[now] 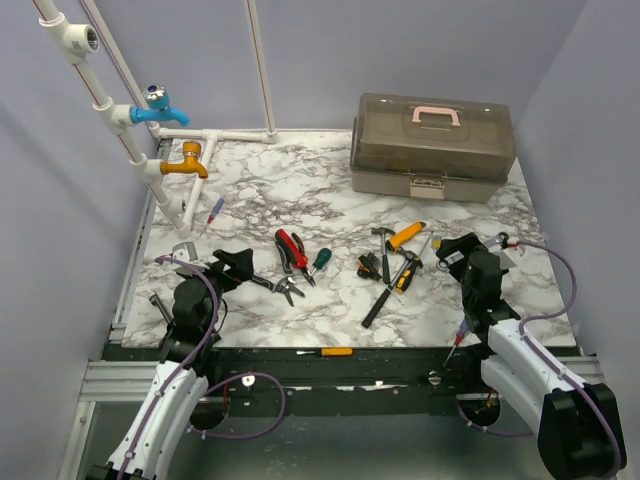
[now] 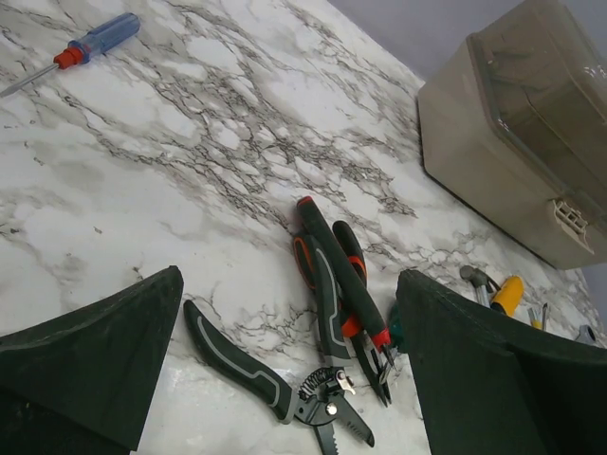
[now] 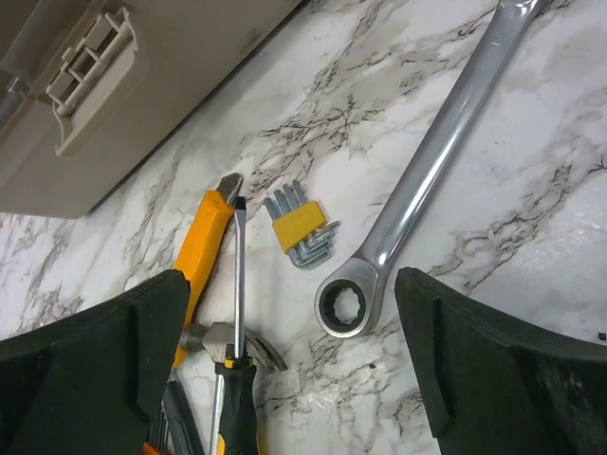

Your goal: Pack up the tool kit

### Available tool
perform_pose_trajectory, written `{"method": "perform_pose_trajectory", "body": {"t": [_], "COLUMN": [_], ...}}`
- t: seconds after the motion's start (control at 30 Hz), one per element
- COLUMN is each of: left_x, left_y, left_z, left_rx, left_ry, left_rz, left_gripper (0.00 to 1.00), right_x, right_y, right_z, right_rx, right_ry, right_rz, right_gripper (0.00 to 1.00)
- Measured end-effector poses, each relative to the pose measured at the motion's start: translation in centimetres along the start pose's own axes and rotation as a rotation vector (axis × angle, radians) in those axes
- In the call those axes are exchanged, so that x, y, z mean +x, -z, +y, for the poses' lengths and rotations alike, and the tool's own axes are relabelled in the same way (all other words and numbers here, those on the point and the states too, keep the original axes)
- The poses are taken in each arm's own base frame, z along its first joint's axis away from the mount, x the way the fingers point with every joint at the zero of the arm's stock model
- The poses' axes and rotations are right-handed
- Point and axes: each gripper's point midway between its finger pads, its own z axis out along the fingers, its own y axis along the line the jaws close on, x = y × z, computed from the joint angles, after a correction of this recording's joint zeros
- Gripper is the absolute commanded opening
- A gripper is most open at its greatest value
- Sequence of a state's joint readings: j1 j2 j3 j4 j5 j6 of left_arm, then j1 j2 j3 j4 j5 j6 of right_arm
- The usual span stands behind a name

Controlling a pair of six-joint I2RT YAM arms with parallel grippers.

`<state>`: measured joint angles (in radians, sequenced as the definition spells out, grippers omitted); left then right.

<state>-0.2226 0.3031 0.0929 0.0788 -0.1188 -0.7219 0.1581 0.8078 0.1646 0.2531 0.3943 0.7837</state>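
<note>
Starting stage, nothing packed | toolbox (image 1: 432, 160) shut; pliers (image 1: 291, 250), hammer (image 1: 405, 236) loose | left gripper (image 1: 232, 266), right gripper (image 1: 455, 248): jaws wide, empty | next, likely: release latch (image 1: 427, 185), raise lid (image 1: 470, 125)

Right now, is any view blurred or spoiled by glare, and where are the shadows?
Top view: even soft light, sharp throughout, only a faint shadow at the toolbox. Left wrist view: pliers sharp, left fingers dark and slightly soft at the bottom edge. Right wrist view: bright sheen along the wrench, no detail lost; right fingers likewise dark and soft.
</note>
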Motion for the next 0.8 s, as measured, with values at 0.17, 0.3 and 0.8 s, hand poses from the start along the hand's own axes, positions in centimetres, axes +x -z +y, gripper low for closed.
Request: {"method": "perform_pose_trajectory", "body": {"t": [0.17, 0.3, 0.8], "left_x": [-0.4, -0.9, 5.6], "left_y": [0.3, 0.9, 0.7], "left_z": [-0.7, -2.2, -8.6], "left_rx": [0.043, 0.14, 0.411], "left_ry": [-0.019, -0.037, -0.116], "left_rz": [-0.015, -0.054, 0.284], "left_gripper": [0.98, 0.99, 0.98], "right_x": [-0.2, -0.3, -9.2], "right_y": [-0.2, -0.2, -1.6], "right_z": [0.3, 0.4, 9.8], "right_rx": [0.006, 0.003, -0.077], "right_ry": [0.003, 0.003, 0.038], "right_rz": [0.006, 0.007, -0.082], "right_gripper": [1.0, 1.0, 1.0]}}
